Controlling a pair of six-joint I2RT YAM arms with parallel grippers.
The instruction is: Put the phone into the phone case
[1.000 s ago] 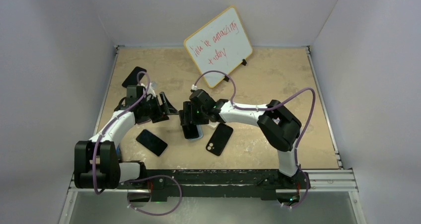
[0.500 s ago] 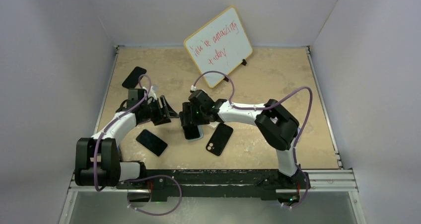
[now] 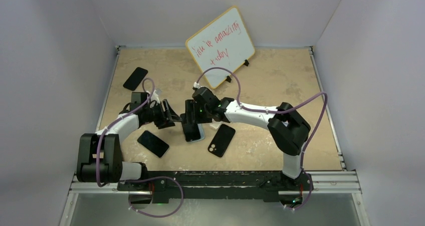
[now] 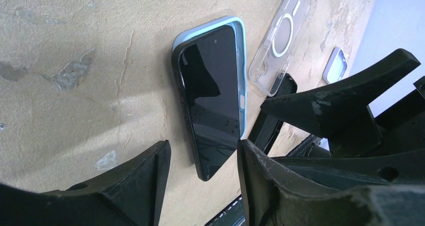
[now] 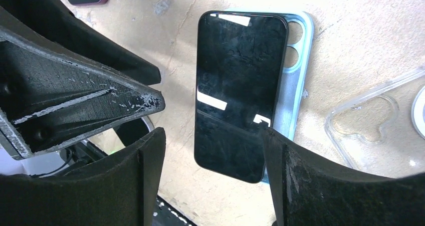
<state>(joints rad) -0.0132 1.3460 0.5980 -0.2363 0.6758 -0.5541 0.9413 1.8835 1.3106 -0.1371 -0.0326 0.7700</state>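
- The phone [image 5: 235, 90] lies screen-up on the blue case [image 5: 296, 80], just below the middle of the overhead view [image 3: 193, 132].
- It does not look seated. In the right wrist view a blue strip and the camera cut-out show along the phone's right edge and upper right corner. No blue shows on its left.
- In the left wrist view the phone [image 4: 213, 105] has the case rim [image 4: 239, 45] round its upper end and right side. Its left edge stands dark and proud, and I judge that edge is not yet pressed in.
- The right gripper [image 5: 210, 146] hangs over the phone's lower end with its fingers spread. One finger stands at each long edge, and I see nothing pinched.
- The phone's long axis runs top to bottom in that view, so the jaws span its width.
- The left gripper [image 4: 203, 148] is also spread and holds nothing. The phone lies beyond its tips, toward the upper middle of that frame.
- From above, the left gripper [image 3: 168, 117] sits just left of the phone and the right gripper [image 3: 193, 117] right over it, so the right arm is nearer.
- The coming move likely turns on pushing the phone sideways toward the bare blue strip, then down.
- A clear case [image 5: 371, 121] lies near, at the right.
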